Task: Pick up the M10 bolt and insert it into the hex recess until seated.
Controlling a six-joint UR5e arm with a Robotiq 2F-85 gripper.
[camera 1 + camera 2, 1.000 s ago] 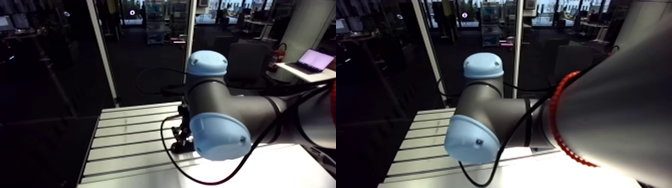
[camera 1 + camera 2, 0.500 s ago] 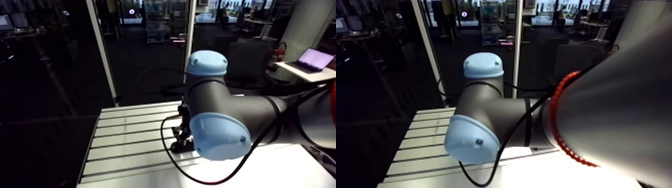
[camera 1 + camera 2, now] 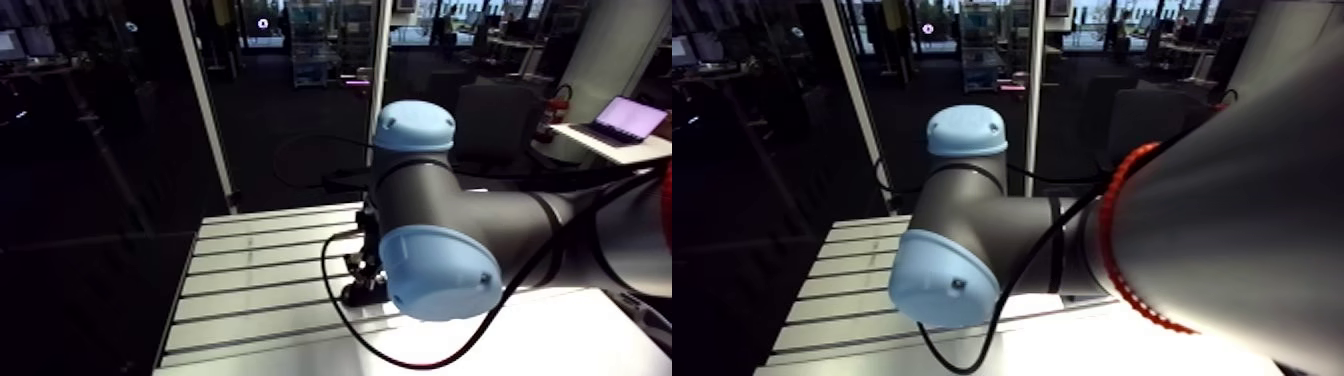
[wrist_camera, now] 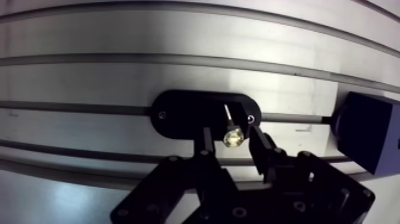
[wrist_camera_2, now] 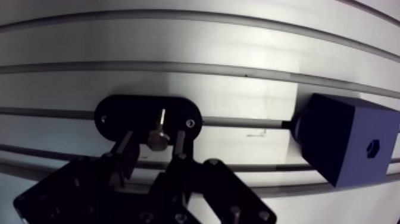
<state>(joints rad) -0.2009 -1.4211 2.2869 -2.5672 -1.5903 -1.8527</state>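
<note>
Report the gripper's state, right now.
Gripper: open, its fingers either side of the bolt standing in the black holder, gaps showing on both sides, not clamped on it.

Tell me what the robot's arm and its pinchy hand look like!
The arm is a thick, dark-grey round tube, with rounded light-blue joint caps like little helmets at its bends. The gripper is all black: a flat, angular body dotted with small screws, and two slim, straight fingers sticking out of it.
</note>
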